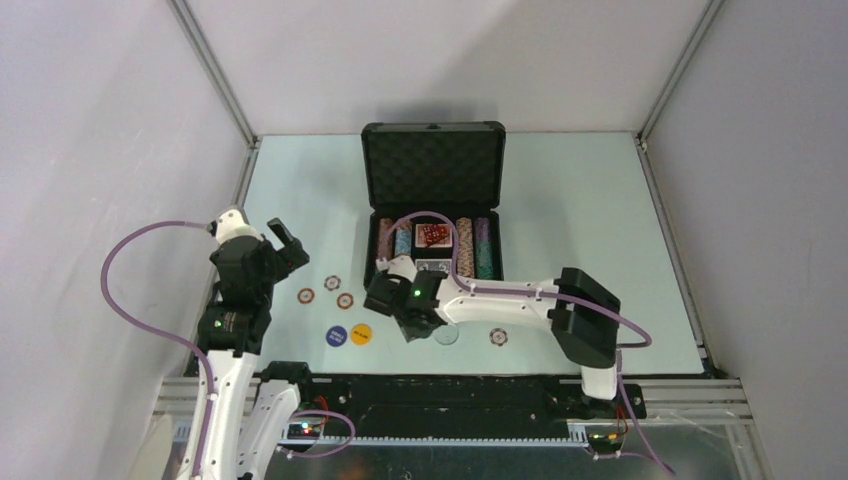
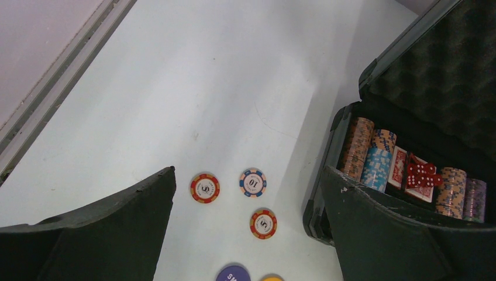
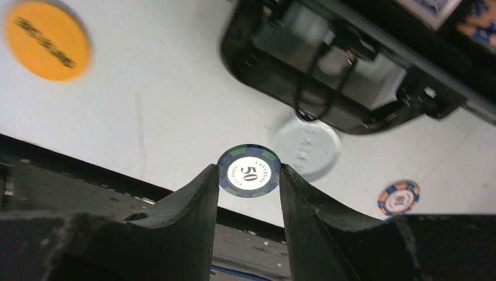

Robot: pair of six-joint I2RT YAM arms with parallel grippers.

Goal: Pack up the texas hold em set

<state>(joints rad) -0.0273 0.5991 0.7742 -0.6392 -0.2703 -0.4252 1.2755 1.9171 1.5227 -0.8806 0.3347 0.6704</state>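
The black case (image 1: 434, 130) lies open at the table's middle, egg-crate foam in its lid. Rows of striped chips (image 1: 465, 245), a card deck (image 2: 399, 167) and red dice (image 2: 422, 174) fill its base. My right gripper (image 3: 249, 175) hovers just in front of the case, shut on the edges of a blue-green "50" chip (image 3: 249, 163) held off the table. My left gripper (image 2: 248, 175) hangs open and holds nothing, above three loose chips (image 2: 205, 188) (image 2: 252, 182) (image 2: 263, 223) left of the case.
A purple round button (image 1: 336, 335) and a yellow one (image 1: 361, 333) lie near the front edge. A whitish round button (image 3: 307, 147) and an orange-blue chip (image 3: 398, 197) lie by my right gripper. The case's handle (image 3: 319, 82) faces the arms.
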